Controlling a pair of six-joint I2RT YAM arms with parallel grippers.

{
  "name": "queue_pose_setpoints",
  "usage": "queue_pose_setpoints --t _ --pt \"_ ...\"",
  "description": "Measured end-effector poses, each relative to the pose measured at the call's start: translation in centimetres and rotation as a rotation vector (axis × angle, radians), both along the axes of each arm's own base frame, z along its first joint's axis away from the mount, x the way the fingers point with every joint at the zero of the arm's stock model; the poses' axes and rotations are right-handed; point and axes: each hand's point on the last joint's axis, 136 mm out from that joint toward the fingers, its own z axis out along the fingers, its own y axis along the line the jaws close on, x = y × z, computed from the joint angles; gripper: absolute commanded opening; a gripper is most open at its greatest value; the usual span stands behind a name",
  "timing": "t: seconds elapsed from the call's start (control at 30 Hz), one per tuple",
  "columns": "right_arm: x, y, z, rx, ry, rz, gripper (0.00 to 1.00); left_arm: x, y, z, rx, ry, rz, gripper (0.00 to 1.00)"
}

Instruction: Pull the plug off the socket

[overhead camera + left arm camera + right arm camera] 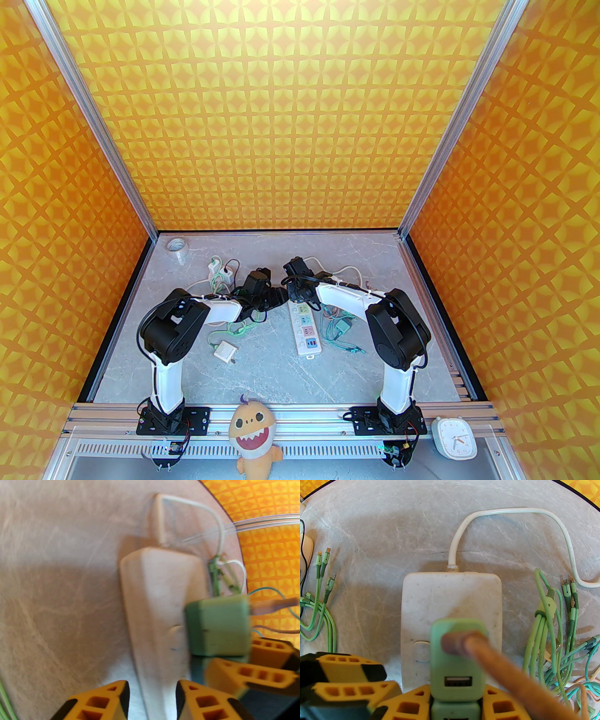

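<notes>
The socket (pixel 307 335) is a long white strip with pastel outlet faces, lying mid-table. A green plug (pixel 454 658) with a USB port and a brown cable sits against the socket's (pixel 440 597) white far end. My right gripper (pixel 455 698) is shut on the plug, one yellow finger on each side. In the left wrist view the plug (pixel 218 625) juts from the socket's (pixel 154 592) face. My left gripper (pixel 152 691) is open at the strip's left side. That view is blurred.
The socket's white cord (pixel 511 510) loops away behind it. Green cable bundles (pixel 548 625) lie right of the strip, more (pixel 321 611) to its left. A white charger (pixel 225 351), a tape roll (pixel 178 246), a plush toy (pixel 251 433) and a clock (pixel 453 438) sit around.
</notes>
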Motion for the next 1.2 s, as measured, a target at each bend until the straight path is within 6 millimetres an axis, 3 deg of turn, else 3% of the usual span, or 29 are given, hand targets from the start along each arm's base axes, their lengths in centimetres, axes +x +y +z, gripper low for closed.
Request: queue_pose_setpoints --t 0.47,0.73,1.2 --pt "0.1 -0.4 0.4 0.011 0.002 -0.009 0.25 0.2 -0.6 0.3 -0.043 0.009 -0.002 0.46" --pt "-0.2 -0.3 0.1 0.016 0.014 -0.004 0.25 0.1 -1.1 0.0 -0.037 0.022 -0.010 0.31" --pt "-0.1 -2.4 0.2 0.144 0.060 -0.041 0.24 0.0 -1.7 0.1 0.022 0.041 -0.012 0.29"
